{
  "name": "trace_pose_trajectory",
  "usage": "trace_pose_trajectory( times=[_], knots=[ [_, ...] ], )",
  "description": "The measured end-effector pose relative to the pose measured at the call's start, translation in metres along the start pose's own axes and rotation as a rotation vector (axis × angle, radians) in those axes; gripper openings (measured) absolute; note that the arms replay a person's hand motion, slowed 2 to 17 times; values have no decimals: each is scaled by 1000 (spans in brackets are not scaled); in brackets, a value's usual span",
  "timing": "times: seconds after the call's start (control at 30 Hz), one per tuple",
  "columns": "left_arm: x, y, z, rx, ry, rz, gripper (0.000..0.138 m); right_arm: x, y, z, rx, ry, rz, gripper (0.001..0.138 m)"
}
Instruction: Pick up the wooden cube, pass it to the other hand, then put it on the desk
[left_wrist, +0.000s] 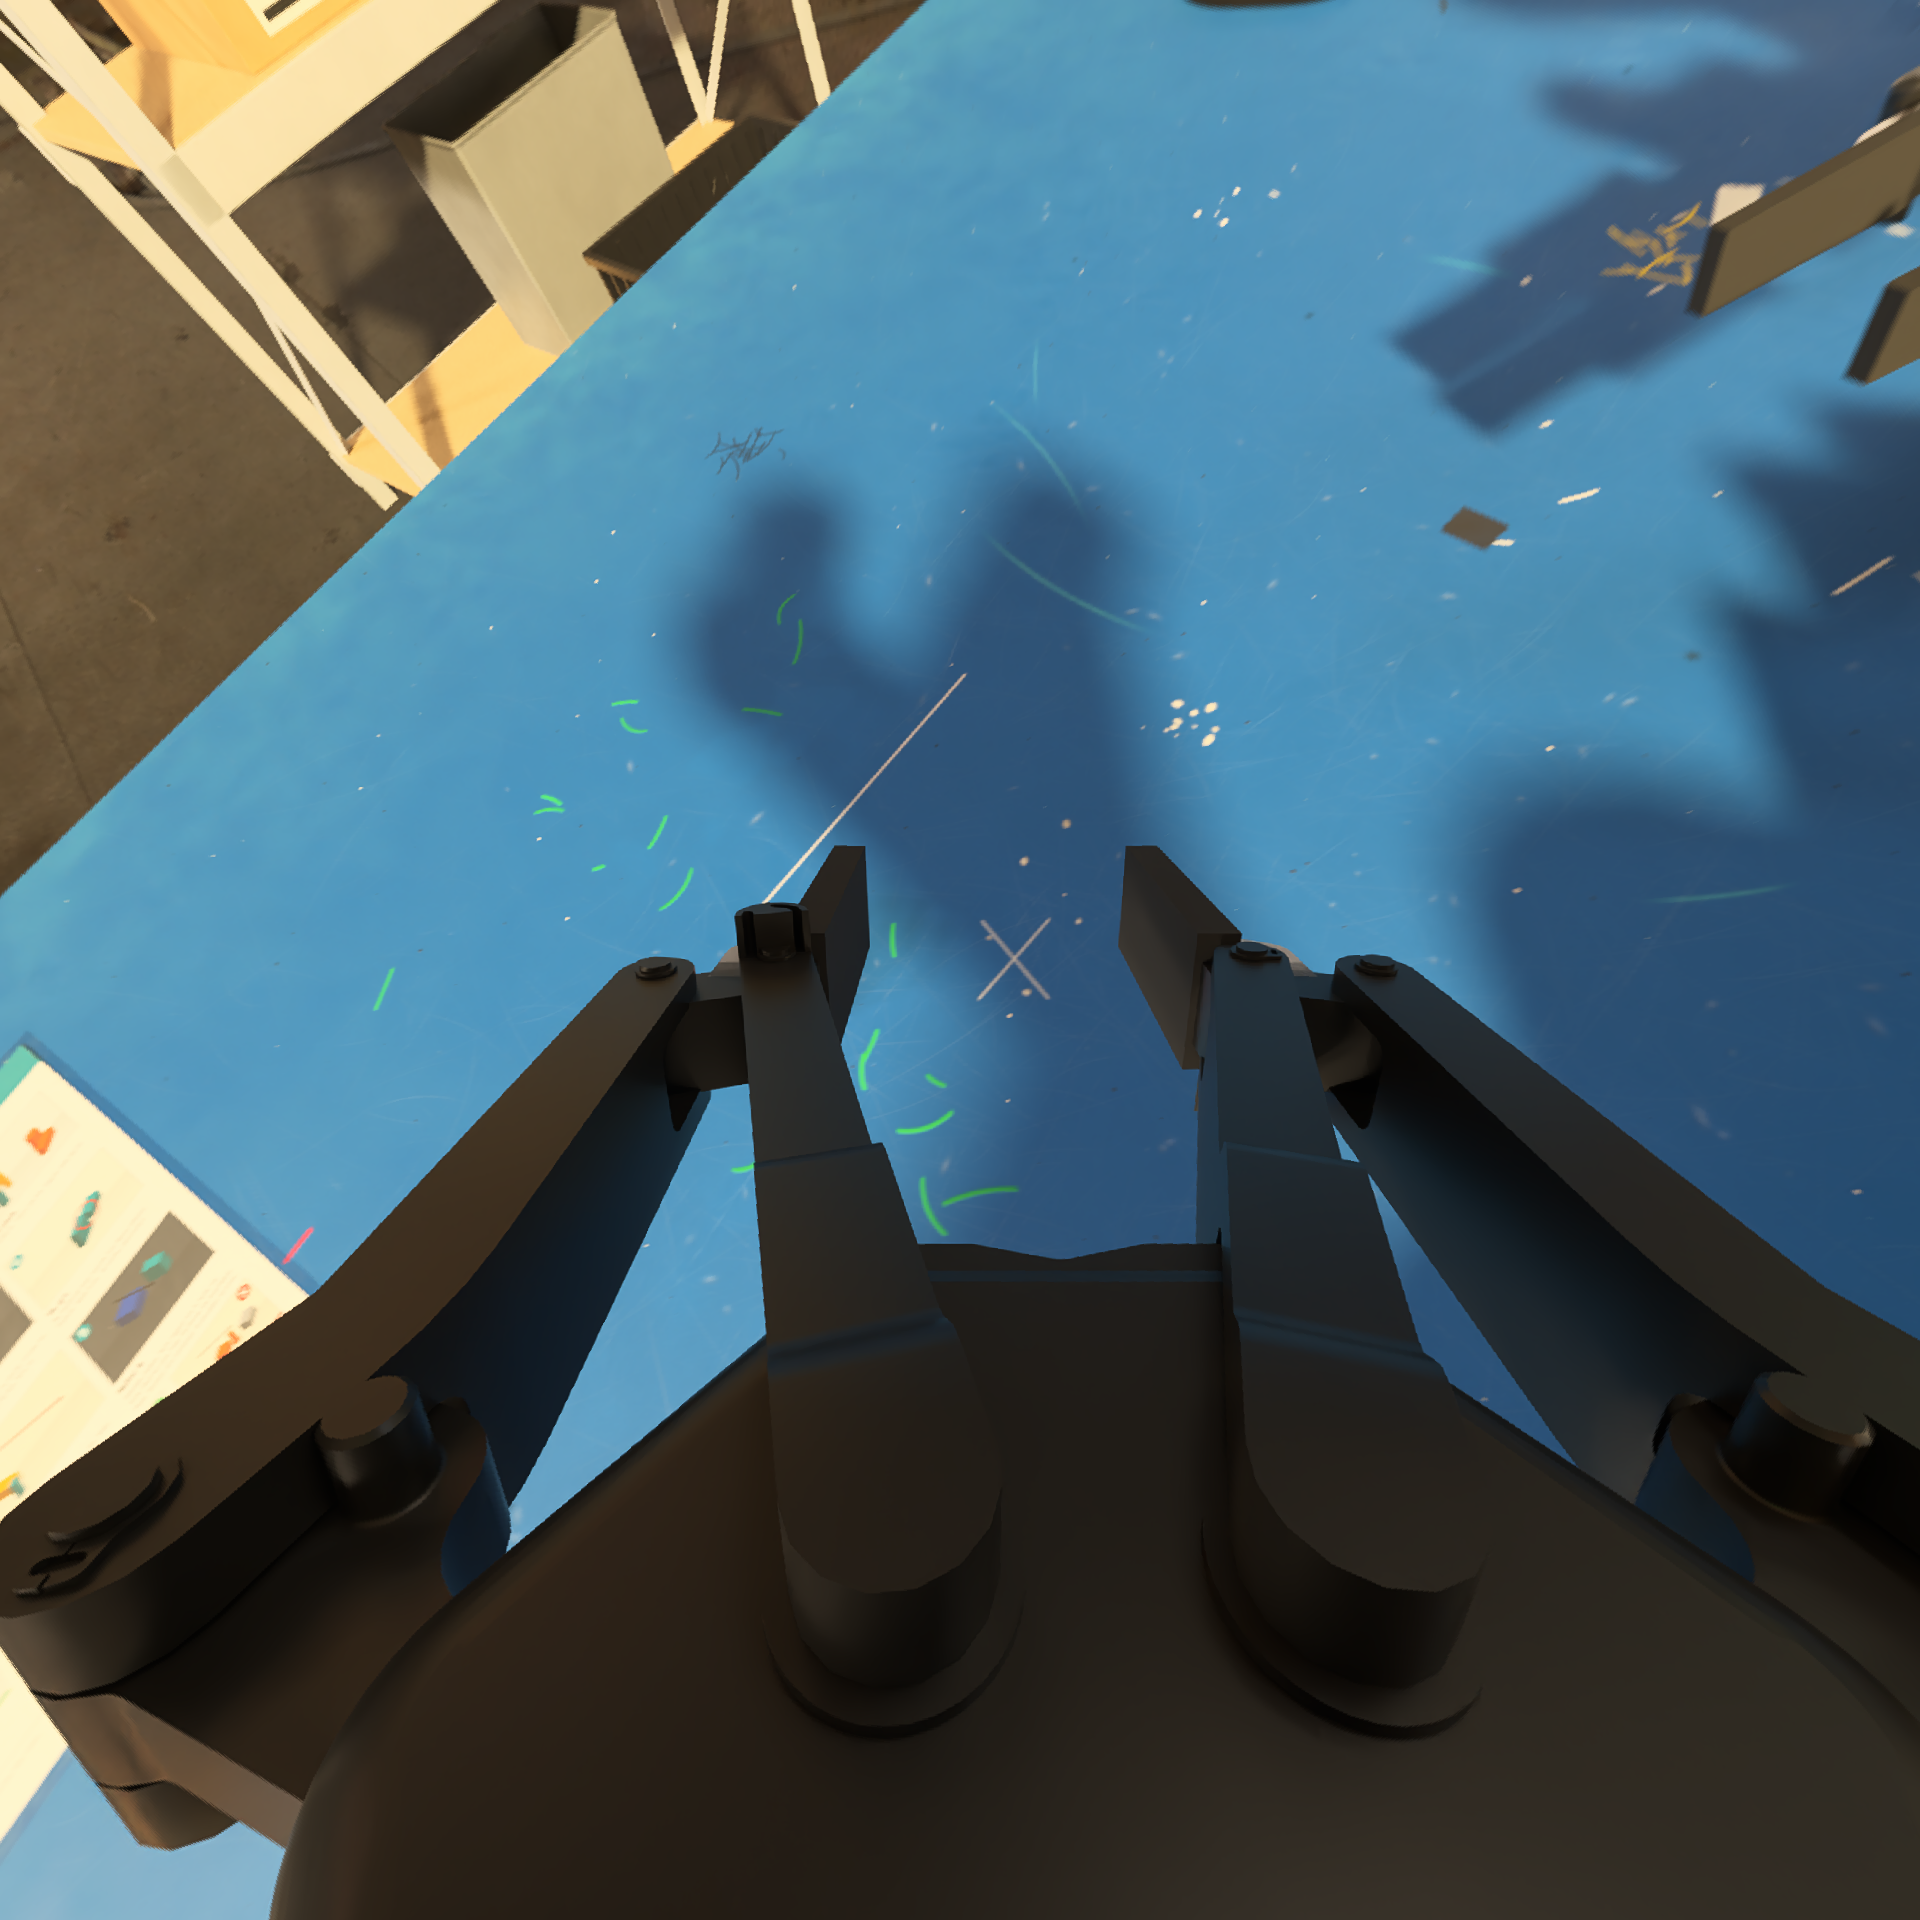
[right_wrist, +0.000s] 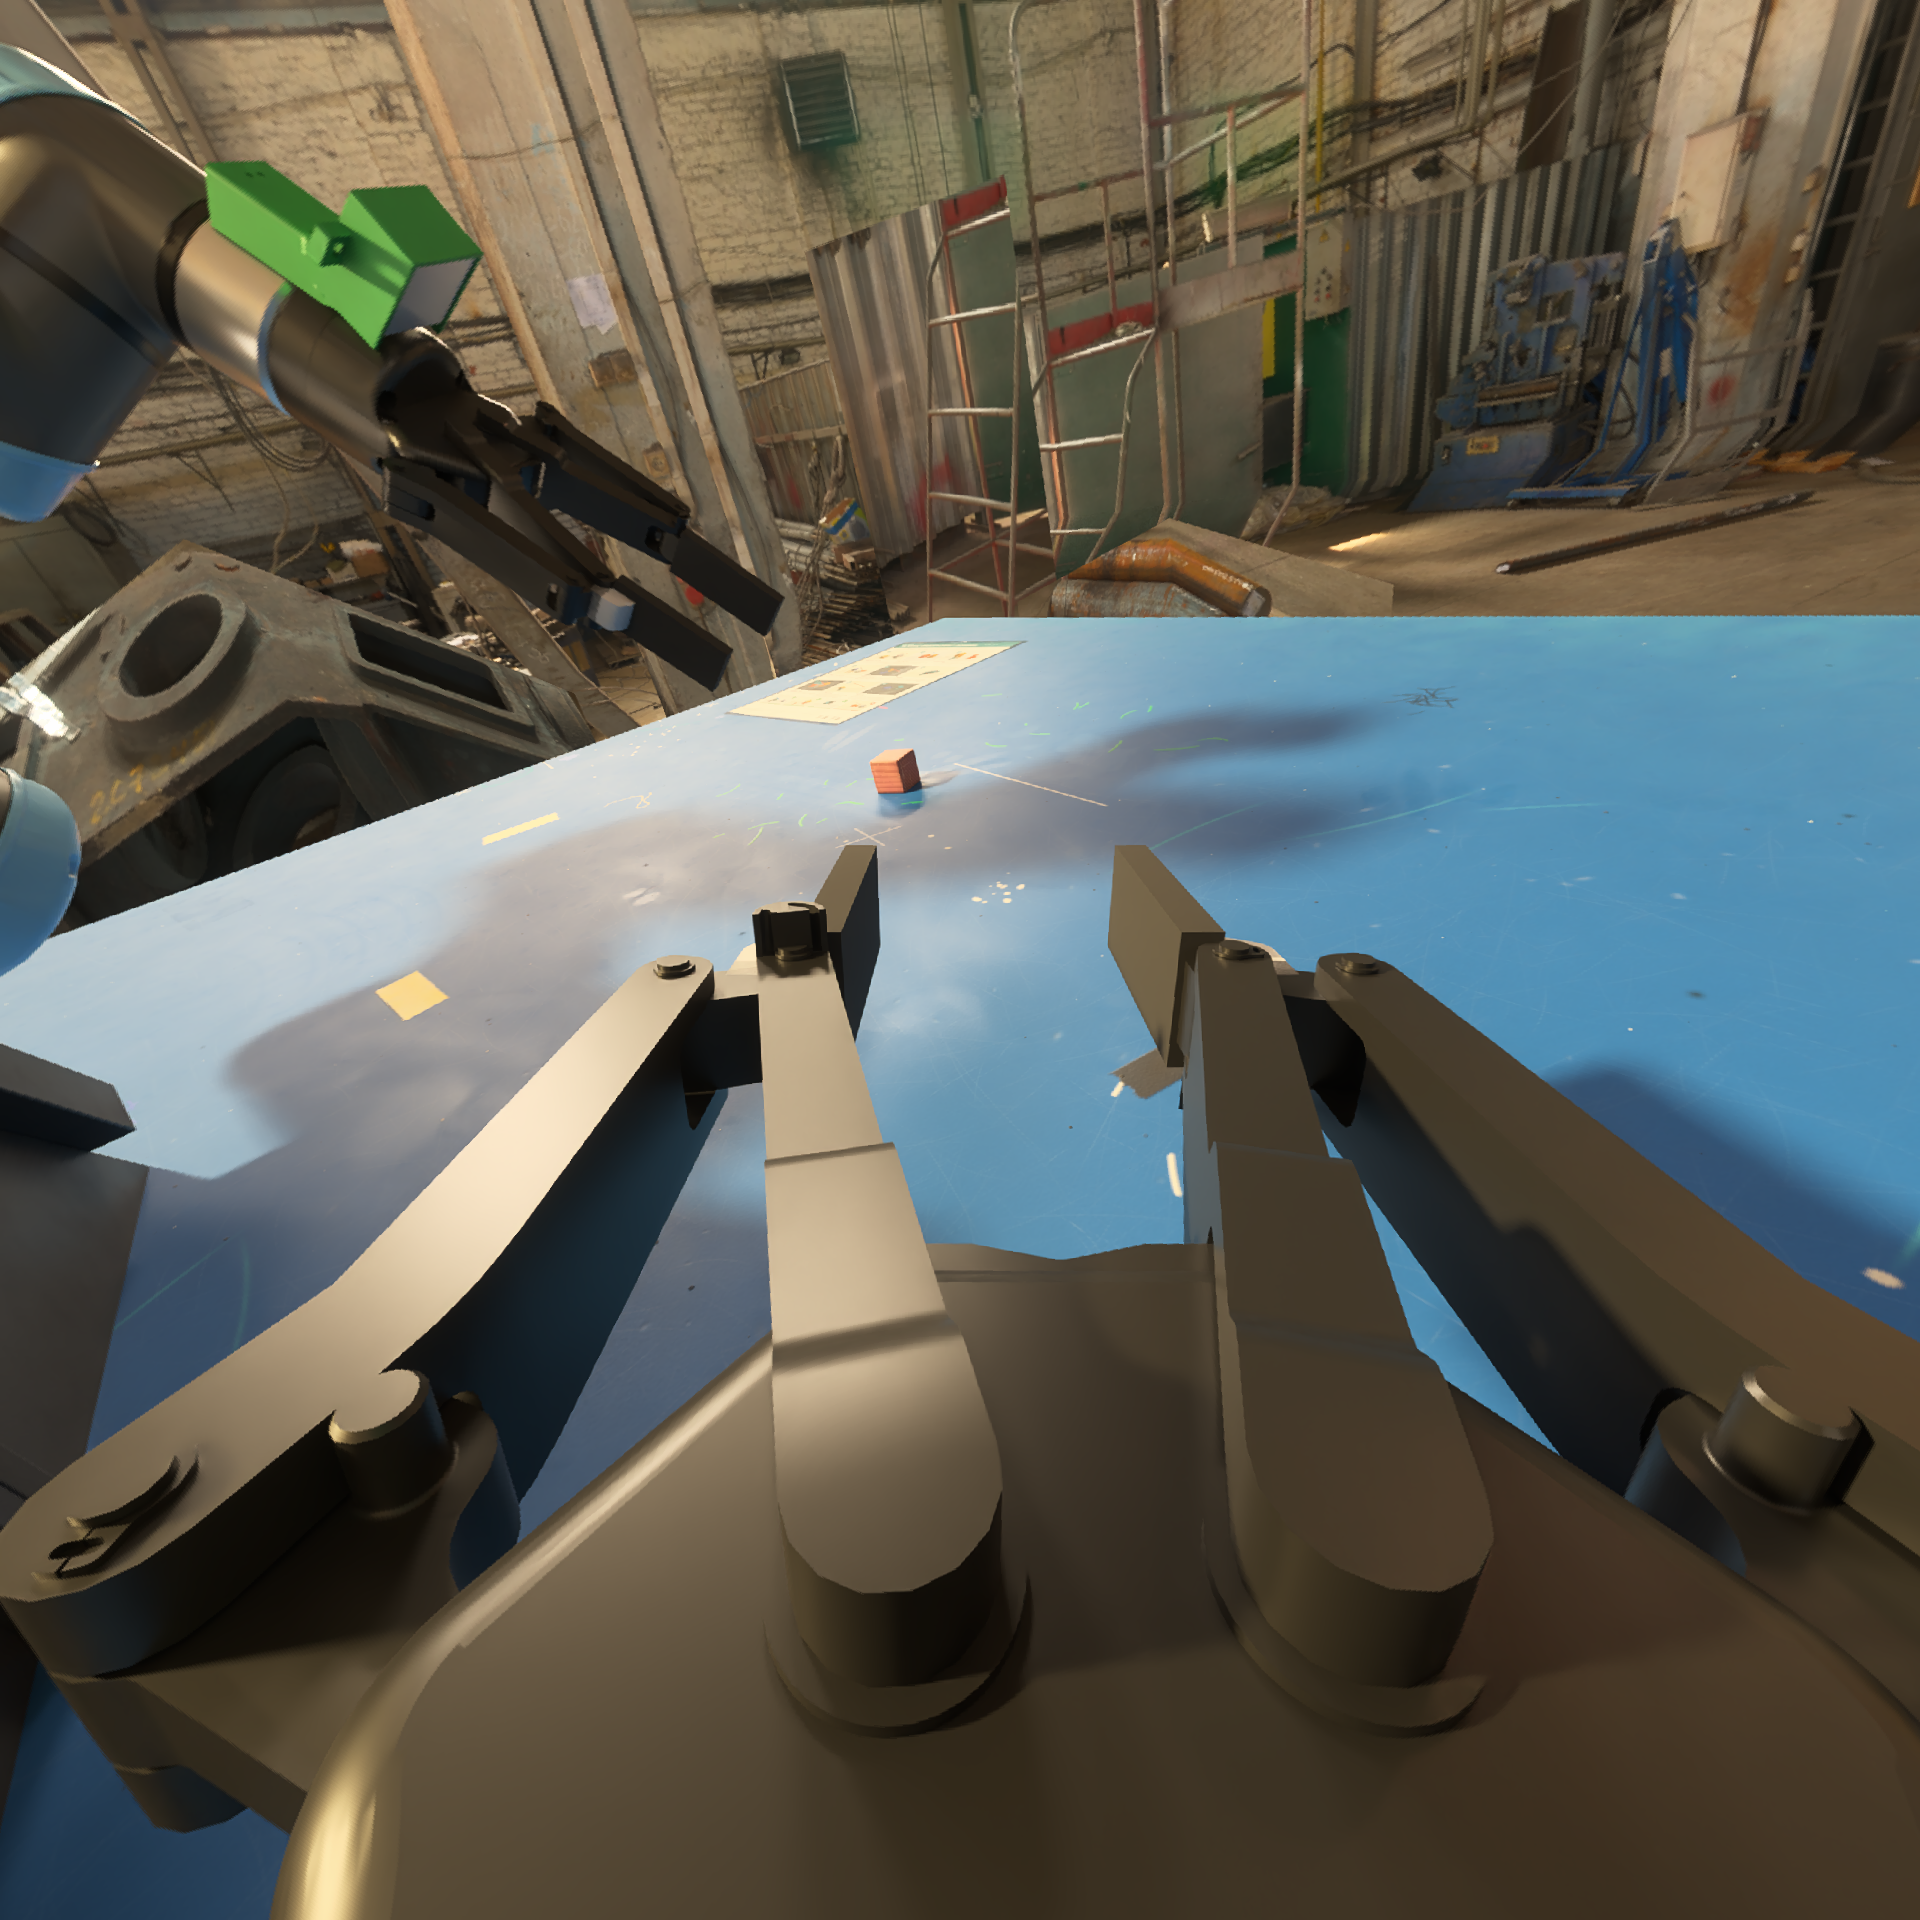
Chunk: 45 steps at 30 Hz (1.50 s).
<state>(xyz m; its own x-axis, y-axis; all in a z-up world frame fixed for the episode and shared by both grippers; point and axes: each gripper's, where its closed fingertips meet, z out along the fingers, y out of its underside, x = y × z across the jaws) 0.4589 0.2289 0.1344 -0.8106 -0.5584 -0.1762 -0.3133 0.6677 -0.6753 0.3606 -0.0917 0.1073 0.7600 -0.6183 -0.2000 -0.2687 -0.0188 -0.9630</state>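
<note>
**Cube alone on the blue desk, both grippers empty**

Workshop clutter rings the blue desk (right_wrist: 1558, 935): ladders, corrugated panels and a blue machine stand along the far brick wall. Scratches, green scribbles and pale flecks cover the desk top, and a white cross mark (left_wrist: 1013, 958) lies on it below the left gripper.

Landmark for everything is the wooden cube (right_wrist: 895, 770), small and reddish-orange, sitting flat on the desk with nothing touching it. Beyond the cube, toward the desk's far edge, lies a printed sheet (right_wrist: 878, 681). Nearer than the cube and off to its left are two pale yellow tape patches (right_wrist: 412, 994).

Right gripper (right_wrist: 992, 883) hangs low over the desk on the near side of the cube, fingers spread apart and nothing between them, well short of the cube. Left gripper (left_wrist: 995, 883) also stands spread and empty, above the desk; from the right wrist view it hangs in the air up and left of the cube.

Off the desk's edge, in the left wrist view, stands a grey open-topped bin (left_wrist: 540, 166); its contents cannot be made out.
</note>
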Motion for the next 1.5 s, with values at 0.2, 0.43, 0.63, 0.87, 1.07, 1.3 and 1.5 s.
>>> trace_pose_trajectory(
  times=[0.2, 0.43, 0.63, 0.87, 1.07, 1.3, 1.5],
  knots=[
    [-23, 8, 12, -81, -16, 41, 65, -2, 0, 0, -1, -12, -3, 60],
    [-42, 22, 31, -189, 3, 70, 65, -4, 1, 1, -10, -20, -4, 59],
    [-53, 36, 47, -285, 33, 83, 65, -5, 4, 1, -25, -22, -7, 60],
    [-61, 47, 62, -371, 68, 82, 64, -5, 8, 3, -50, -16, -16, 65],
    [-68, 54, 73, -427, 89, 75, 63, -5, 11, 4, -65, -10, -28, 69],
    [-70, 56, 83, -460, 118, 76, 62, -7, 14, 5, -75, -9, -36, 74],
    [-71, 58, 91, -484, 139, 77, 62, -8, 17, 7, -87, -14, -34, 78]
  ],
)
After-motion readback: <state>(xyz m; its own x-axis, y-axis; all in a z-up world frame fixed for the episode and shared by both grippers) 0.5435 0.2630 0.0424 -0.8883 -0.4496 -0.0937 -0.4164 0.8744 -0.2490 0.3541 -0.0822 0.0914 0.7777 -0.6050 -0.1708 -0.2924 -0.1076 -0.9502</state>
